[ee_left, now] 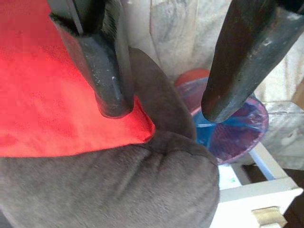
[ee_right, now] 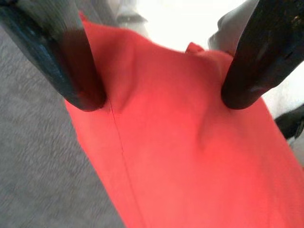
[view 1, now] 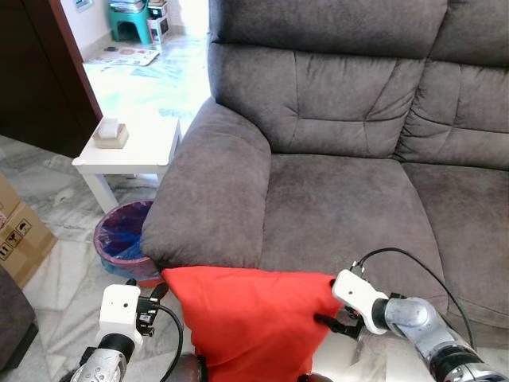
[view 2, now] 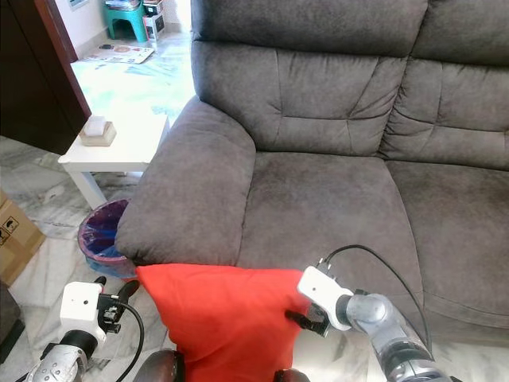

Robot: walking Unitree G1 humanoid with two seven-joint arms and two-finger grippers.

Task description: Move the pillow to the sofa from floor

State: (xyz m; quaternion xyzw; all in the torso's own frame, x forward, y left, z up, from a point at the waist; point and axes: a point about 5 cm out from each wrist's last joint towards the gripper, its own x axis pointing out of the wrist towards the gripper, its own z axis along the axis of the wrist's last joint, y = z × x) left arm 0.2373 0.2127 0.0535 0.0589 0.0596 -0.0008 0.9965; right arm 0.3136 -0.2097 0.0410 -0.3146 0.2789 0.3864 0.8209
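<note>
A red pillow (view 1: 246, 318) hangs in front of the grey sofa (view 1: 342, 215), its top edge against the seat front and the armrest (view 1: 211, 191). My left gripper (view 1: 157, 296) is at the pillow's left corner. In the left wrist view it (ee_left: 166, 109) stands open, with one finger (ee_left: 107, 80) on the red fabric (ee_left: 57, 104) and the other out over the bin. My right gripper (view 1: 330, 322) is at the pillow's right edge. Its fingers (ee_right: 80, 85) are spread wide and press on the pillow (ee_right: 180, 161), which bulges between them.
A white side table (view 1: 131, 151) with a small box (view 1: 110, 134) stands left of the armrest. A blue-lined bin (view 1: 123, 235) sits in front of it. A cardboard box (view 1: 16, 235) and a dark cabinet (view 1: 40, 79) are farther left. The floor is marble.
</note>
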